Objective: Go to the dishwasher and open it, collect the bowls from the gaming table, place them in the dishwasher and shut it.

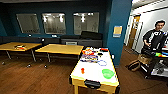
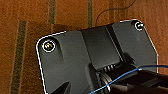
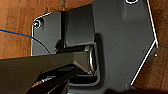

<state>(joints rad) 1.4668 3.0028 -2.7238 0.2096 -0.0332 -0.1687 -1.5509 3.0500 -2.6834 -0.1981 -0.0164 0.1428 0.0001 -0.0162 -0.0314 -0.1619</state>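
Note:
The gaming table [image 1: 93, 71], white-topped with a yellow frame and a black slot at its near end, stands just ahead and slightly right in the head view. A bright green bowl [image 1: 108, 73] sits on its near right part. A small orange-red object [image 1: 82, 70] stands on the near left, and a cluster of colourful items [image 1: 89, 55] covers the far end. The dishwasher is out of view. Both wrist views look down past the robot's dark plate onto brown wooden floor [image 2: 30, 15].
Two yellow-topped tables [image 1: 61, 48] stand to the left, before a dark sofa [image 1: 82, 37] and a blue wall with windows. A blue pillar [image 1: 118, 30] rises behind the gaming table. At the right, a person [image 1: 153, 37] stands by a cart [image 1: 160, 62], with a bag [image 1: 134, 65] on the floor.

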